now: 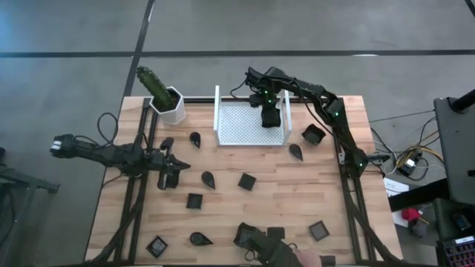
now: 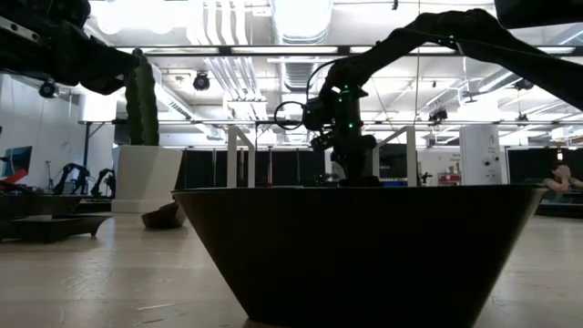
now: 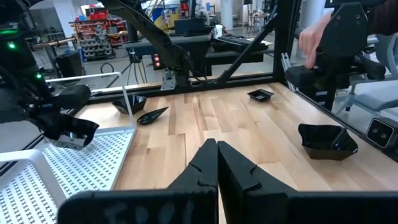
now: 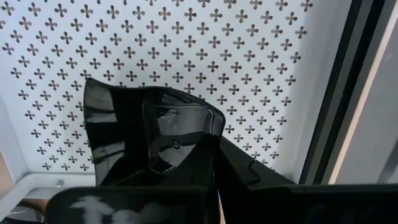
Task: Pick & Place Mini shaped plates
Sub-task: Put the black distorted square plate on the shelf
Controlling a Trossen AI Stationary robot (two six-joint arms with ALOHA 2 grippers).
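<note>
Wooden table (image 1: pixel 267 200), mini shaped plates (image 1: pixel 247 181) scattered across it. Right gripper (image 1: pixel 270 119) over white perforated tray (image 1: pixel 241 126), jaws clamped on square plate (image 4: pixel 152 140) just above tray floor. Left gripper (image 1: pixel 178 167) idle near table's left edge, jaws together. Cactus pot (image 1: pixel 171 105) beside tray.

— Plate count?
— Four teardrop plates (image 1: pixel 209 179), about seven square plates (image 1: pixel 246 181), one more dark plate (image 4: pixel 155 137) over the tray.
— Anything else?
— One white tray (image 1: pixel 217 111), one cactus pot (image 1: pixel 172 107).
</note>
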